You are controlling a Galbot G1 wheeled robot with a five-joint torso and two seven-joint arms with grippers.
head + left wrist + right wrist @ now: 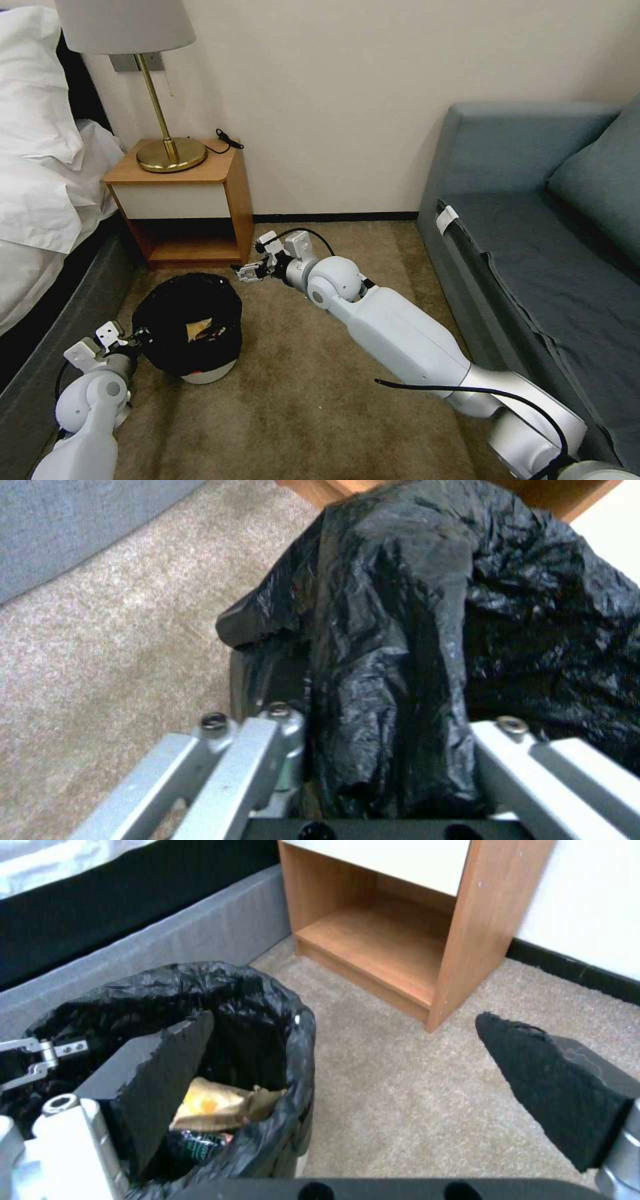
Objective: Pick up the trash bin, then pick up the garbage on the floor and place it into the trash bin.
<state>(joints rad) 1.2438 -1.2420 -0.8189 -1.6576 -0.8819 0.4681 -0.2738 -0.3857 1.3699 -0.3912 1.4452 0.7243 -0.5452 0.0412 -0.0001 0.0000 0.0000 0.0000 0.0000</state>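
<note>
Down on the carpet [300, 400] stands one trash bin [190, 327], its bagged rim pinched in the left gripper [130, 341], with a yellow wrapper [207, 1102], a brown paper bag [263, 1097] and a green-labelled bottle [200, 1142] inside, while the right gripper [245, 272], jaws spread and empty, hovers between it and the nightstand [200, 200].

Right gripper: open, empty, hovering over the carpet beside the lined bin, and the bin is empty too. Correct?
Not quite: the trash bin isn't empty. The right wrist view shows a gold-yellow wrapper with brown paper and a green-labelled item inside. The rest holds: the right gripper is open, empty, over the carpet beside the bin.
</note>
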